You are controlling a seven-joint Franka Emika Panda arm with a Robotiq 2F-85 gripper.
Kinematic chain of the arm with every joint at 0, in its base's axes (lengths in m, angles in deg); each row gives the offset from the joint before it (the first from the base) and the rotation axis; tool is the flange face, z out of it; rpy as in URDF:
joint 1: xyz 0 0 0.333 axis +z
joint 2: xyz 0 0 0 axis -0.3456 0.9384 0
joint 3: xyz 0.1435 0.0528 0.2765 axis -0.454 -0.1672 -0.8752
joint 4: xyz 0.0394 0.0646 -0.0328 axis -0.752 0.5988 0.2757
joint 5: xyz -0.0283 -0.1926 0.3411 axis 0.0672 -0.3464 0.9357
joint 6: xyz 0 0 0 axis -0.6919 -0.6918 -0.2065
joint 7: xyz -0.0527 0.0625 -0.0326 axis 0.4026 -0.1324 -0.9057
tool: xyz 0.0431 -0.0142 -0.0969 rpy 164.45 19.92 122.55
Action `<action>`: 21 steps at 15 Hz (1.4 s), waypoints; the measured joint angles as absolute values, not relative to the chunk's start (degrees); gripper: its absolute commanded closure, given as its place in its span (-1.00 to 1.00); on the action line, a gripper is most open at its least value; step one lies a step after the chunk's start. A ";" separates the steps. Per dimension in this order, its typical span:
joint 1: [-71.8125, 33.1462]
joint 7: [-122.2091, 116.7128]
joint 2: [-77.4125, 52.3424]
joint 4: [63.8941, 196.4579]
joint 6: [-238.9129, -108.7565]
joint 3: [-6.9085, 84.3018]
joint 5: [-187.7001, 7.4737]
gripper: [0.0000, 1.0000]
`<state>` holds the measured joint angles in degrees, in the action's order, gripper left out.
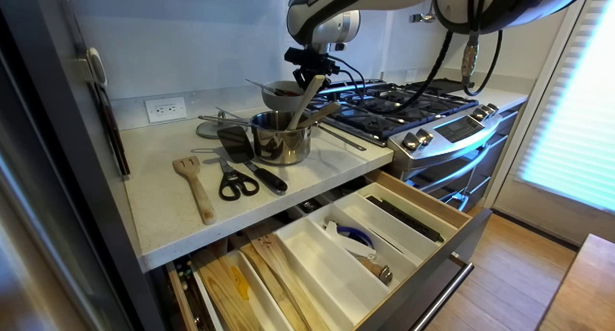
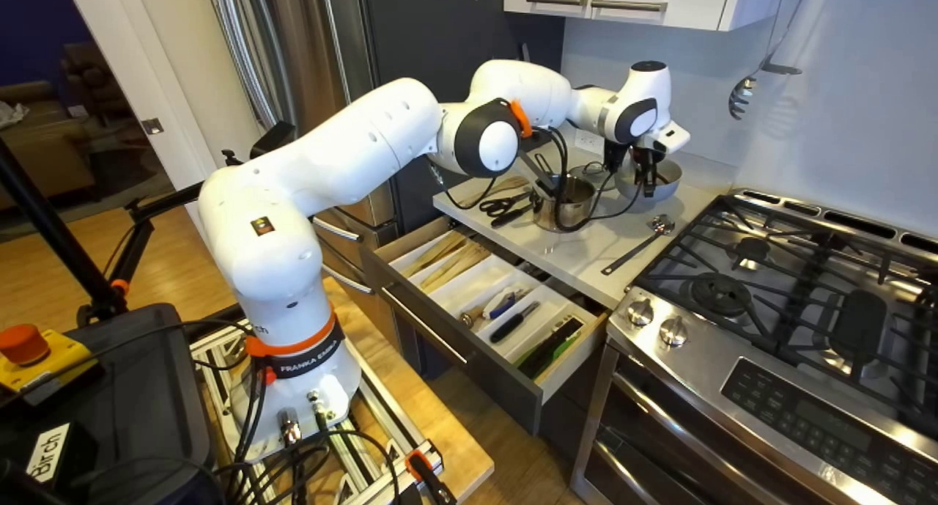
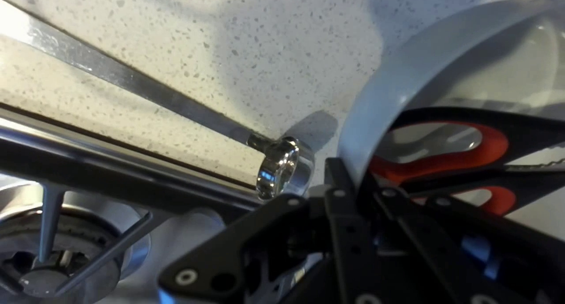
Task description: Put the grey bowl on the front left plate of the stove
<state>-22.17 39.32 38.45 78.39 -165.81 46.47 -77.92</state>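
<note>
Dull grey, the bowl [image 3: 388,90] is at the back of the counter [image 2: 586,252], near the wall [image 1: 202,42] and near the stove [image 2: 703,352]; whether its base touches the counter, I cannot tell. The gripper [image 3: 355,180] is pinched on the rim of this bowl: in the wrist view one finger is outside, one finger is inside, and the rim goes in between them. Within the bowl are the handles of black-and-red scissors [image 3: 496,145], close beside the inner finger.

The front left plate [image 2: 722,294], a round burner below a black grate, is apart from the bowl. A metal ladle [image 2: 636,248] lies on the counter along the stove, its head toward the wall and its handle toward the front edge.

In an exterior view a shiny saucepan [image 1: 281,146] stands in front of the bowl, and pale wooden handles [image 1: 306,102] lean out of it. Beside it lie a black turner [image 1: 236,144], black-handled scissors [image 1: 232,176] and a slotted wooden spatula [image 1: 197,189]. Below the counter, the drawer [image 1: 432,278] is pulled out, with a white tray [image 1: 312,259] of several compartments in it.
</note>
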 measured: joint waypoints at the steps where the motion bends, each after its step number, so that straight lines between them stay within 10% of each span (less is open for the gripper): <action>1: -21.86 39.56 37.63 78.91 -165.17 46.96 -77.95 0.96; 21: -16.25 62.38 14.55 114.02 -163.44 51.35 -82.96 0.96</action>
